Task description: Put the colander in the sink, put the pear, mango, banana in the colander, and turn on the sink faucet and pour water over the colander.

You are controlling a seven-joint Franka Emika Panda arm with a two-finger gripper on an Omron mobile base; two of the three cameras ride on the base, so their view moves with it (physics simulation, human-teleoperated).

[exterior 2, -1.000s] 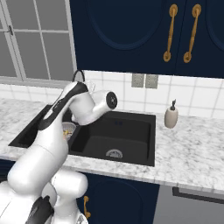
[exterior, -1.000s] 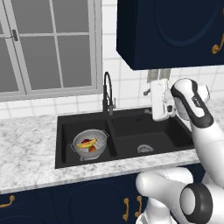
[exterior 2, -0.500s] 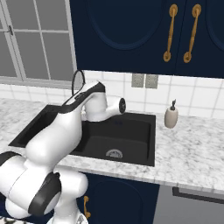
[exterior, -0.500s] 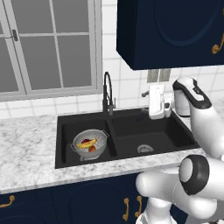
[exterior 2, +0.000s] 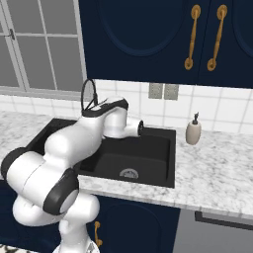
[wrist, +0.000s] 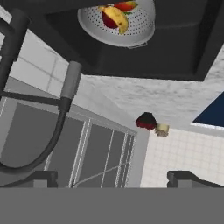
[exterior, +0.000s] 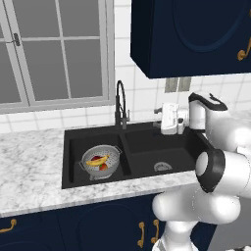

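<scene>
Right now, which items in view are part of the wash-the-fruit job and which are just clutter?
Job:
- colander, sitting in the left basin of the sink
- banana, mango and pear inside the colander
- faucet, no water running
- open fingers, empty

Clutter:
- soap dispenser on the counter
- small dark object on the counter

The grey-veined marble desk (exterior: 34, 162) is set with the black double-basin sink (exterior: 142, 147); a beige soap dispenser (exterior 2: 193, 130) is stood on it right of the sink.
</scene>
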